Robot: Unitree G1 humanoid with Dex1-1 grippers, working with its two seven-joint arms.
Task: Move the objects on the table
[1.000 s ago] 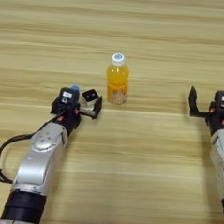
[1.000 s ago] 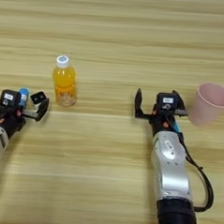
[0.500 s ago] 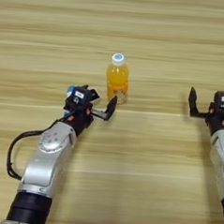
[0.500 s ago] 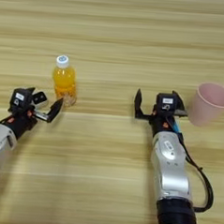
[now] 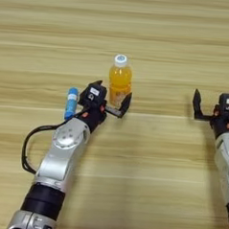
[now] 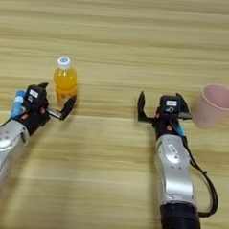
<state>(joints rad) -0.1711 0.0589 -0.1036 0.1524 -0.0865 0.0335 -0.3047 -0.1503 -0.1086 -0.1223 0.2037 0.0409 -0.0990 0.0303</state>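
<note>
Left eye view showed the left gripper (image 5: 111, 98) at the foot of the orange drink bottle (image 5: 120, 81), its two black fingers spread apart with nothing between them, one finger curving up just beside the bottle's right base and the other on its left. The bottle stood upright near the middle of the wooden table (image 5: 131, 184). The blue tube (image 5: 71, 103) lay on the wood just left of that gripper's wrist, close to the silver forearm. The right gripper (image 6: 162, 107) rested well apart to the right, fingers likewise parted and empty, with a pink cup (image 6: 215, 106) just beyond it. The likely trouble, as I judged it, was the bottle: tall and narrow, it could tip if one finger met it first or low down, before the other closed. A sweep of the left forearm could also nudge the tube and set it rolling. Open room was generous: bare wood stretched behind the bottle, between the two arms, and toward the near side; no table edge showed in either view.
</note>
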